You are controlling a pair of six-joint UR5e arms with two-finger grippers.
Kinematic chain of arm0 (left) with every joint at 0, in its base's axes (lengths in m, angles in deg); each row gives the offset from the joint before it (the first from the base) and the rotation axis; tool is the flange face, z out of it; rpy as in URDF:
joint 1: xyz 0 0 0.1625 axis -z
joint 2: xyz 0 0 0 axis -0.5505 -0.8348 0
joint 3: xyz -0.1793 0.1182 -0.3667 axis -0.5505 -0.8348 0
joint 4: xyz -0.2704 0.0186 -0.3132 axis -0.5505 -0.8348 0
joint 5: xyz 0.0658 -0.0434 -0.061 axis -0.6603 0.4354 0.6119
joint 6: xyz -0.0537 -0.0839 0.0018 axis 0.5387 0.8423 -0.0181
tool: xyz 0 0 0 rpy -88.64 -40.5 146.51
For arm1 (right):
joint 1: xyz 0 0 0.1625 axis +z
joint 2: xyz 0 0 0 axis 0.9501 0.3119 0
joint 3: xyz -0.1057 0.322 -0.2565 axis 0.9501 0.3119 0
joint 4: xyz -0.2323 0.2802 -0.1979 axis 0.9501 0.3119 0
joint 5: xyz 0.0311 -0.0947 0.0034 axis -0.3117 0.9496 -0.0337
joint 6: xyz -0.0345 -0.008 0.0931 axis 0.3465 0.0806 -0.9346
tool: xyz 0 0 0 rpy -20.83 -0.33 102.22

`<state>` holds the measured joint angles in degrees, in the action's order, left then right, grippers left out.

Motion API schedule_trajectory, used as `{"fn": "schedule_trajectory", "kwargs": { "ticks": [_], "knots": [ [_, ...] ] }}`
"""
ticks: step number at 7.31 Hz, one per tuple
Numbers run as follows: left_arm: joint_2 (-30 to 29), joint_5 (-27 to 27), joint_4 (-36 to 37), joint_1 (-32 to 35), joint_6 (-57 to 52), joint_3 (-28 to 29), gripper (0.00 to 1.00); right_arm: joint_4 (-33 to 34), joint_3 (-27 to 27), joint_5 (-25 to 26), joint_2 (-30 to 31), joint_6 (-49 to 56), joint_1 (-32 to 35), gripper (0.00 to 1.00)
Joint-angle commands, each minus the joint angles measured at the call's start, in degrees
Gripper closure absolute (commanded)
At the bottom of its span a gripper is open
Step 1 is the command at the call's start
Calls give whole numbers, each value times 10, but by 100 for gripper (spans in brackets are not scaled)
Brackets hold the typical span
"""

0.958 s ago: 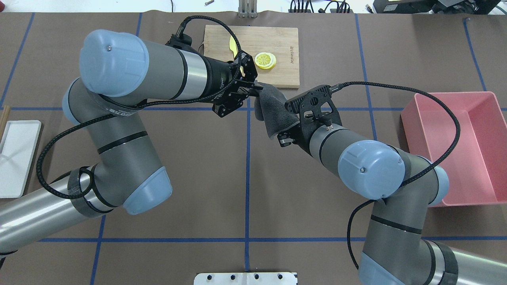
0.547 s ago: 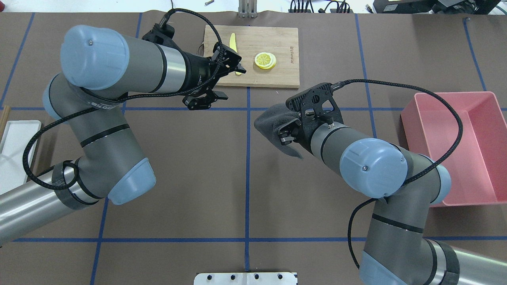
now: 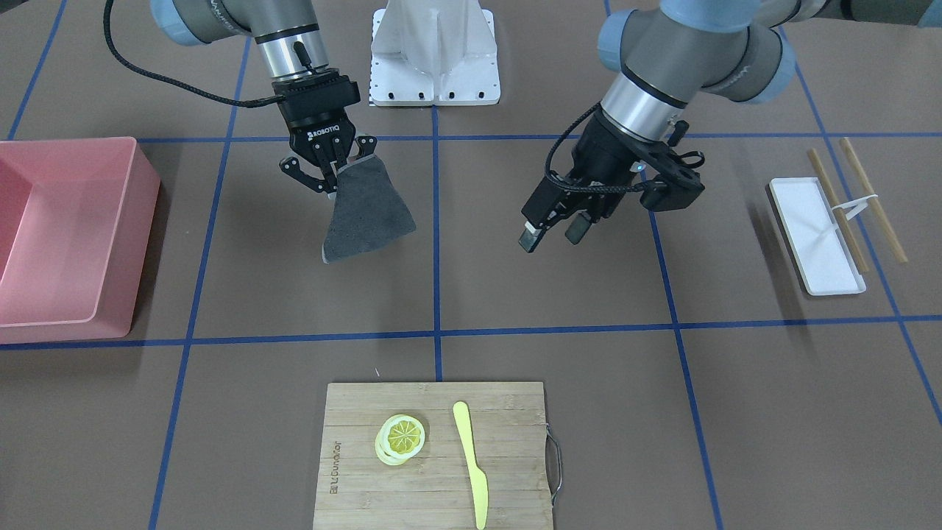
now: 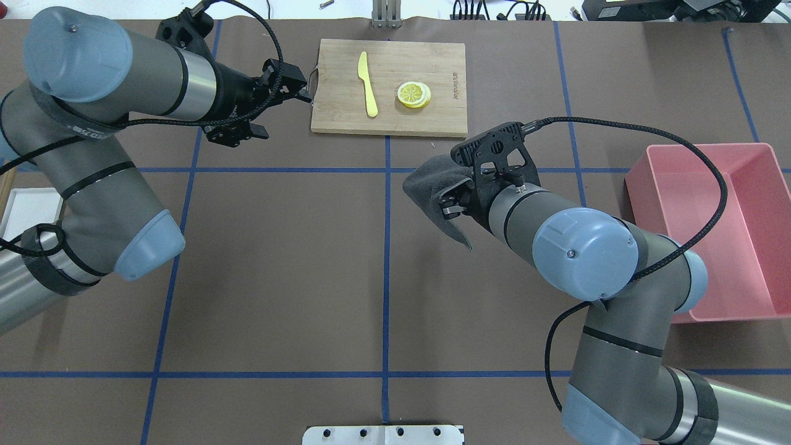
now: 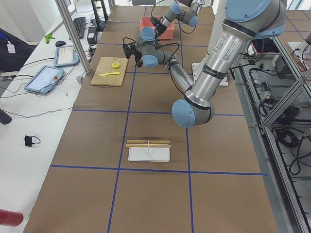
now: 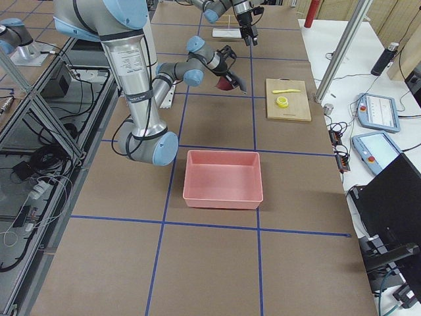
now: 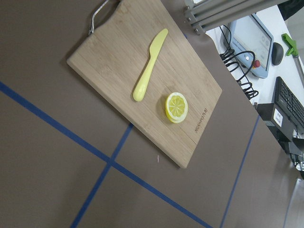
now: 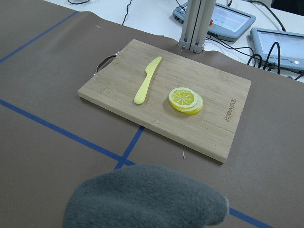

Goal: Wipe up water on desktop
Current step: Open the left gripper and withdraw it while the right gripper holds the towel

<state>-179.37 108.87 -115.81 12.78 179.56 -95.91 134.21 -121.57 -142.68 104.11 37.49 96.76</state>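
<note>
Matte brown desktop ruled with blue tape; no water discernible. Left: the left gripper, its 2 jaws spread, empty. Right: the right gripper pinches a dark grey fleecy cloth hanging above the surface. Wiping apparently not yet begun.

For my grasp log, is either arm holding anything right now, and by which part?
The right tool pinches the dark grey fuzzy cloth by its narrow upper edge; the rest hangs loose. The left tool is open and empty.
</note>
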Motion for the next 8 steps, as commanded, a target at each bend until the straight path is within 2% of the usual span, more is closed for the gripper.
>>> {"fn": "schedule_trajectory", "kwargs": {
  "ticks": [1, 2, 4, 6, 7, 8],
  "knots": [
    [55, 6, 40, 35, -206, -4, 1, 1, 1, 0, 6, 0, 5, 100],
    [80, 16, 60, 64, -318, -5, 1, 1, 2, 0, 10, 0, 10, 100],
    [119, 83, 90, 155, -541, -3, 1, 1, 2, 0, 16, 0, 12, 100],
    [130, 104, 192, 244, -770, 2, 1, 12, 2, 0, 22, 1, 14, 100],
    [154, 110, 240, 284, -826, 2, 1, 44, 2, -1, 20, 1, 20, 100],
    [181, 155, 242, 332, -870, 23, 1, 62, 2, -1, 19, 4, 24, 100]
  ]
}}
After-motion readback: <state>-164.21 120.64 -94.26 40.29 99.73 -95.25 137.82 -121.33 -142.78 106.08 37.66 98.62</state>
